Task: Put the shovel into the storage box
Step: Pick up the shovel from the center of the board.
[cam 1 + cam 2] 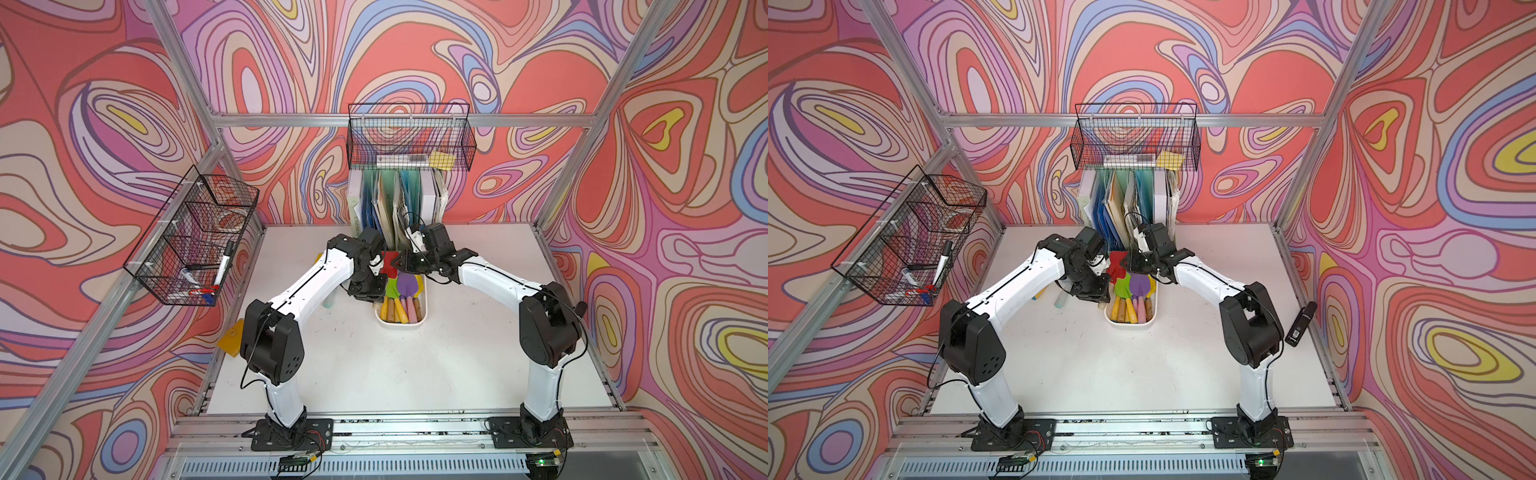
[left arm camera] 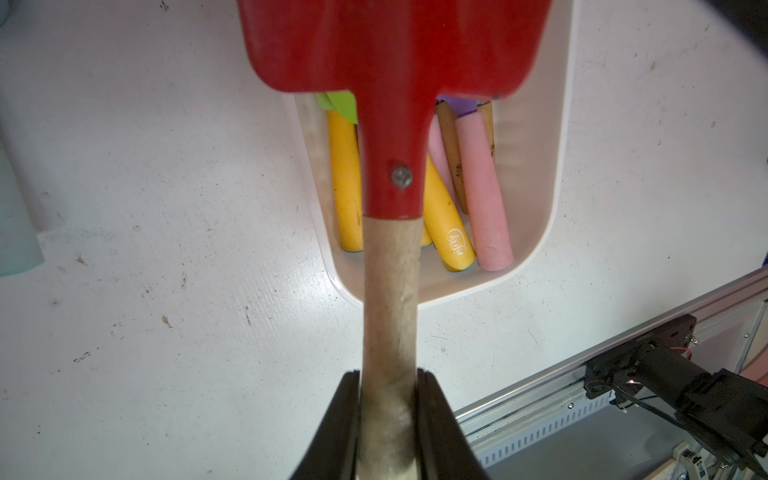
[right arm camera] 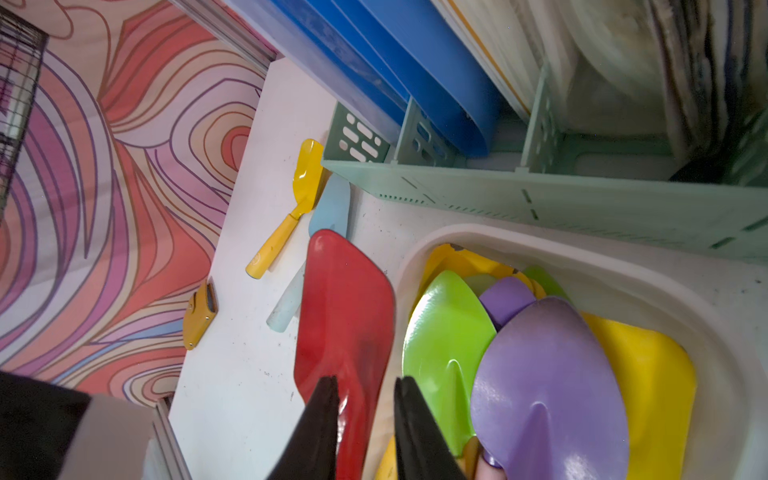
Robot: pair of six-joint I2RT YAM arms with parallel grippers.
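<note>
Red metal blade, bare wood handle, one screw at socket: shovel (image 2: 390,54), held in air at far-left end of storage box (image 2: 536,232), not yet inside. L gripper (image 2: 388,374) pinches handle. R gripper (image 3: 365,386) straddles blade; can't tell if it grips.

Risk: box already heaped w/ green shovel (image 3: 444,332) and purple shovel (image 3: 548,395). Blade may ride on pile and slip over rim, and arms pulling crosswise could twist it loose.

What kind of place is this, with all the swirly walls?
Probably a robot practice booth: a left arm and right arm mounted at a white table, metal frame, swirly printed walls.
</note>
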